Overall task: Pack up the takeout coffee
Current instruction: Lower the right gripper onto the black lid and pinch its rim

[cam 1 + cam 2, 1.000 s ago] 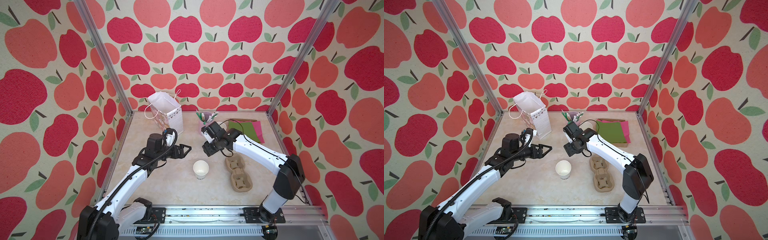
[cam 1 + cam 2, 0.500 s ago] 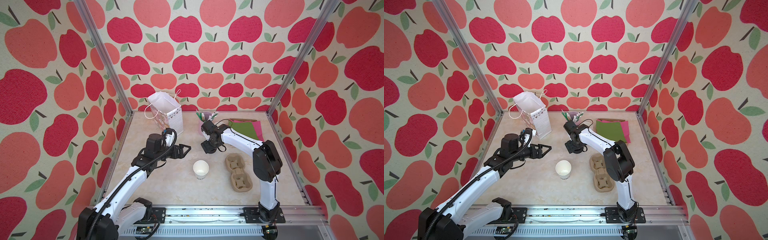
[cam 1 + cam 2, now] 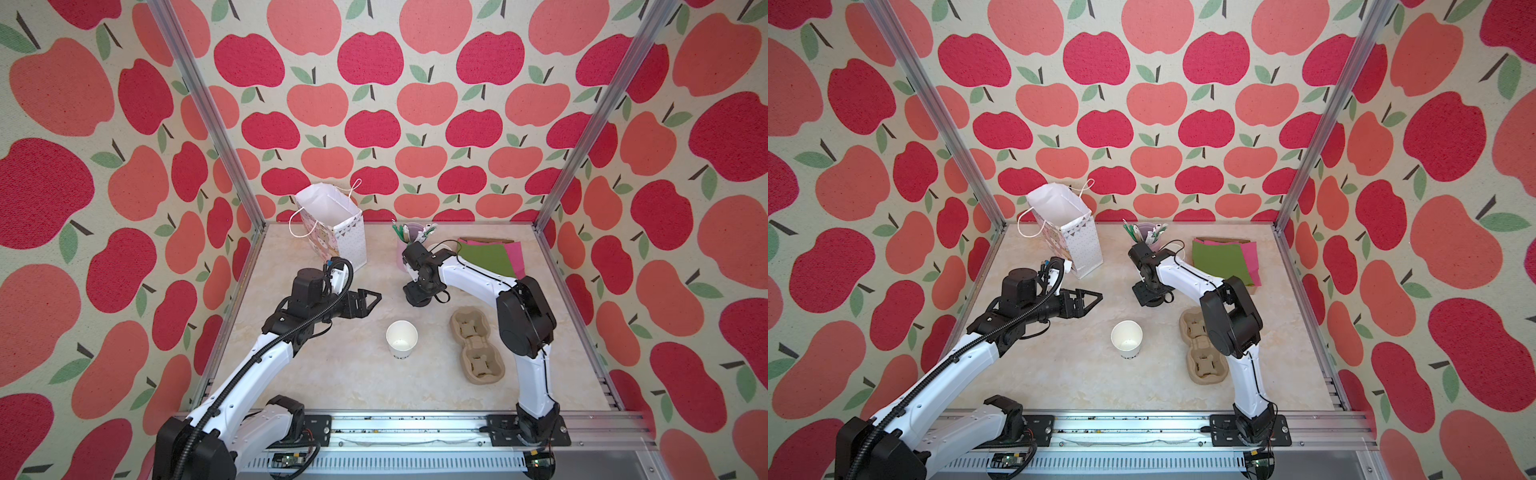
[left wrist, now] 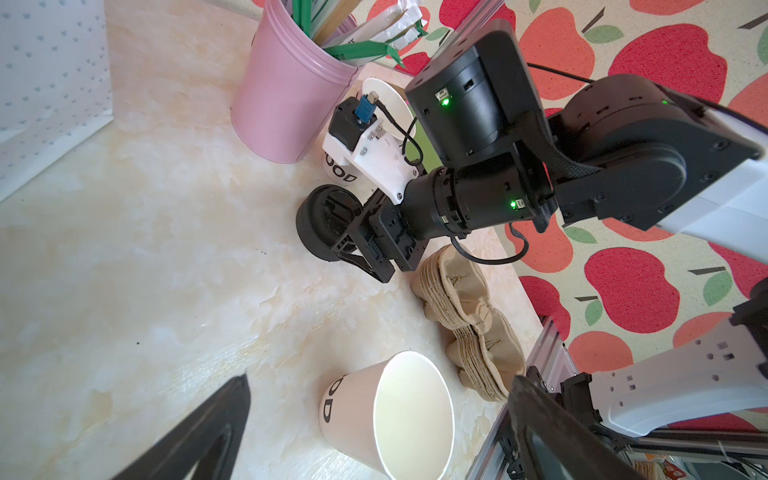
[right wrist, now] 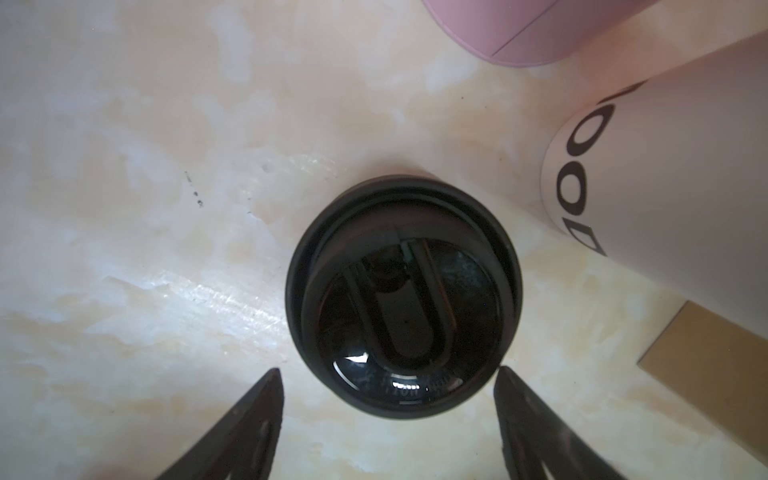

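Observation:
The takeout coffee is in two pieces. Its white paper cup (image 3: pixel 401 340) (image 3: pixel 1126 338) (image 4: pixel 386 419) with black lettering stands lidless mid-table. The round black sip lid (image 5: pixel 402 297) (image 4: pixel 320 224) lies flat on the table farther back. My right gripper (image 5: pixel 386 374) (image 3: pixel 419 296) (image 3: pixel 1148 295) points down over the lid, open, one finger on each side of it without touching it. My left gripper (image 3: pixel 368 301) (image 3: pixel 1088 300) (image 4: pixel 379 380) hangs open and empty, to the left of and behind the cup, aimed toward it.
A second white lettered cup (image 4: pixel 384 104) (image 5: pixel 665 166) stands by the pink stirrer holder (image 3: pixel 405 245) (image 4: pixel 286 95) at the back. A white gift bag (image 3: pixel 336 224) stands back left. A tan pulp carrier (image 3: pixel 476 343) lies right of the cup. Green and pink sheets (image 3: pixel 492 257) lie back right.
The right arm has folded its elbow inward and turned the gripper down over the black lid. The left arm and the cup have hardly moved.

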You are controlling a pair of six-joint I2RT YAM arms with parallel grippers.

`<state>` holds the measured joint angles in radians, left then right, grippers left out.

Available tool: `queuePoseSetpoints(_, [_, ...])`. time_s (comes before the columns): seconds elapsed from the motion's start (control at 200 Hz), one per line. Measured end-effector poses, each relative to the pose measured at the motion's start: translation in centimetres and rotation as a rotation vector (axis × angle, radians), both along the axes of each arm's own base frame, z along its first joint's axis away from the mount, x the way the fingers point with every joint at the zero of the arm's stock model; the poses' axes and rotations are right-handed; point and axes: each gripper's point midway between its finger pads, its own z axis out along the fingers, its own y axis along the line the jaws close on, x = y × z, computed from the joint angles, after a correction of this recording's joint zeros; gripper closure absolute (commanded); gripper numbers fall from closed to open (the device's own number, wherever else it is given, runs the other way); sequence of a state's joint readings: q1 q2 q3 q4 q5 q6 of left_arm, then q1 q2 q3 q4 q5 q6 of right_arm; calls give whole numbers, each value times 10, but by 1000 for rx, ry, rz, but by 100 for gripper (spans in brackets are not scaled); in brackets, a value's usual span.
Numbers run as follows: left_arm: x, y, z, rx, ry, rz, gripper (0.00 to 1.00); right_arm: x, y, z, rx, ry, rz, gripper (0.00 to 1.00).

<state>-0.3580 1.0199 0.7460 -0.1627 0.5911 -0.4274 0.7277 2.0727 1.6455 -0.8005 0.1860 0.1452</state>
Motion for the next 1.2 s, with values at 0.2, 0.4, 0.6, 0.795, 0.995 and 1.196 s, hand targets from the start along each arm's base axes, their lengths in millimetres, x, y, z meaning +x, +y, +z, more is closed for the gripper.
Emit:
queuePoseSetpoints(0.2, [-1,1,-1,1,1,0,1,4,3,-3,1,-5,6,18])
queuePoseSetpoints(0.4, [-2,1,-2,2,4,0,1,10,8,-4,6,-13,13,16])
queuePoseSetpoints(0.6, [-2,1,-2,2,4,0,1,15,13,2,17,-32,26,26])
queuePoseSetpoints(0.795, [-2,1,-3,2,5,0,1,18,15,1,17,-34,31,20])
queuePoseSetpoints(0.995, [-2,1,-3,2,5,0,1,17,14,-7,1,-19,40,18])
queuePoseSetpoints(1.196, [-2,1,-3,2,5,0,1,17,14,-7,1,-19,41,24])
